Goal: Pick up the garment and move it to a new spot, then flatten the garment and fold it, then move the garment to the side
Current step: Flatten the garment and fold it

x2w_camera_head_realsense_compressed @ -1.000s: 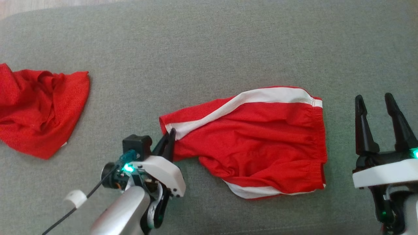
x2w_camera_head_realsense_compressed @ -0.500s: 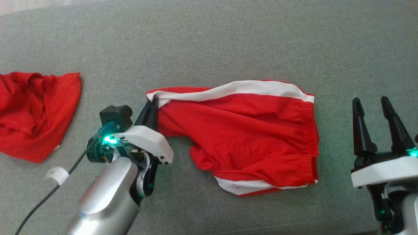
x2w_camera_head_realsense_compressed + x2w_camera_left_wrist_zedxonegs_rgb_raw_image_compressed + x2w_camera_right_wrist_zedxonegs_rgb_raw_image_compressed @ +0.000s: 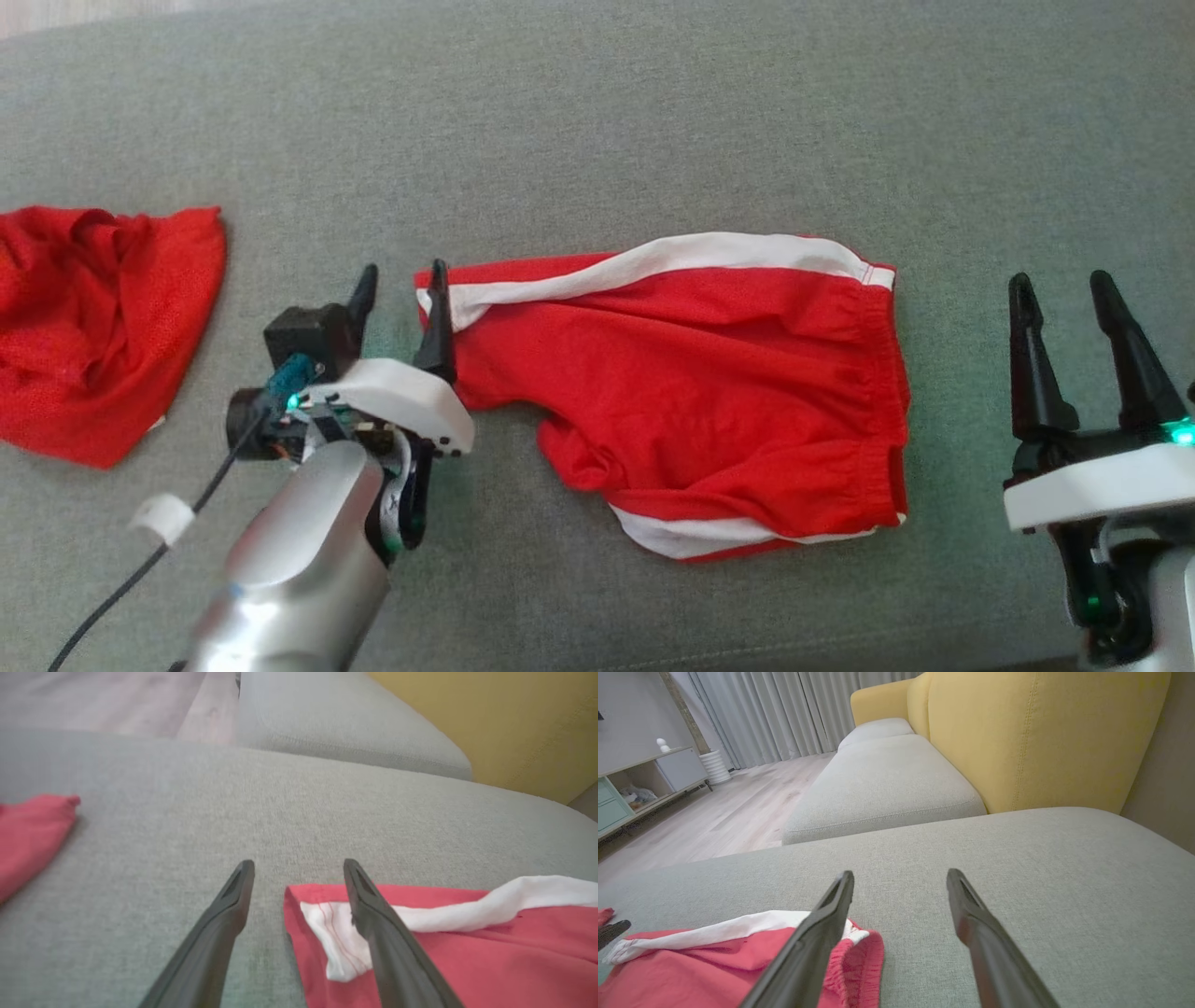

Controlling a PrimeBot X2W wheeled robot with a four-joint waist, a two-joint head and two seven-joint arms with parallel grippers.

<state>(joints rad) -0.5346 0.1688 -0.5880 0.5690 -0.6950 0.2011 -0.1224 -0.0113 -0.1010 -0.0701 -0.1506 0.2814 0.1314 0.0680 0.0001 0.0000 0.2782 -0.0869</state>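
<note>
Shorts (image 3: pixel 709 373) are lying mid-frame on the cushion (image 3: pixel 597 121), with my left gripper (image 3: pixel 401 280) spread at the leg hem.

I am holding the left fingers apart and pinching nothing: one is sitting over the white stripe at the hem corner, the other over bare cushion, and I cannot tell whether either is touching. The leg is lying stretched towards the frame's left, which I judge suits flattening; the lower leg is bunching and looks not yet smoothed. My right gripper (image 3: pixel 1062 299) is waiting spread at the lower right, just beside the waistband, probably placed to work that end. Another red cloth (image 3: pixel 93 317) is lying at the left edge, well apart. I am reading no brand, label or writing anywhere.
</note>
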